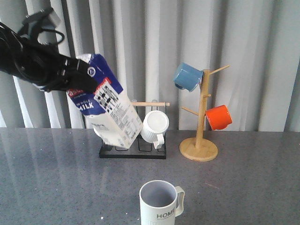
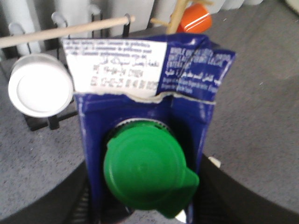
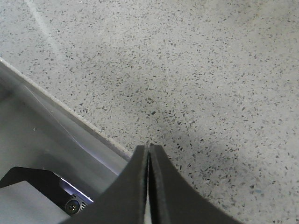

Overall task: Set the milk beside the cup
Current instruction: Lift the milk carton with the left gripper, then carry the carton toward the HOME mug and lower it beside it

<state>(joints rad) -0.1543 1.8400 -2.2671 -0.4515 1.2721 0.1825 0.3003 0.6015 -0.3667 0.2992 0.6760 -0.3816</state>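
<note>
The milk (image 1: 108, 105), a blue and white gable-top carton, hangs tilted in the air at the left, above the table and in front of the black rack. My left gripper (image 1: 77, 75) is shut on its dark blue top. In the left wrist view the green cap (image 2: 145, 170) of the milk (image 2: 154, 107) sits between my black fingers (image 2: 233, 196). The cup (image 1: 160, 202), off-white with "HOME" lettering and a grey inside, stands at the front centre of the table, handle to the right. My right gripper (image 3: 148, 149) is shut and empty above the speckled table top, off the front view.
A black rack (image 1: 133, 149) with a wooden rail holds a white ribbed mug (image 1: 154, 126) behind the carton. To the right, a wooden mug tree (image 1: 200, 117) carries a blue mug (image 1: 187, 76) and an orange mug (image 1: 219, 117). Grey curtains close the back.
</note>
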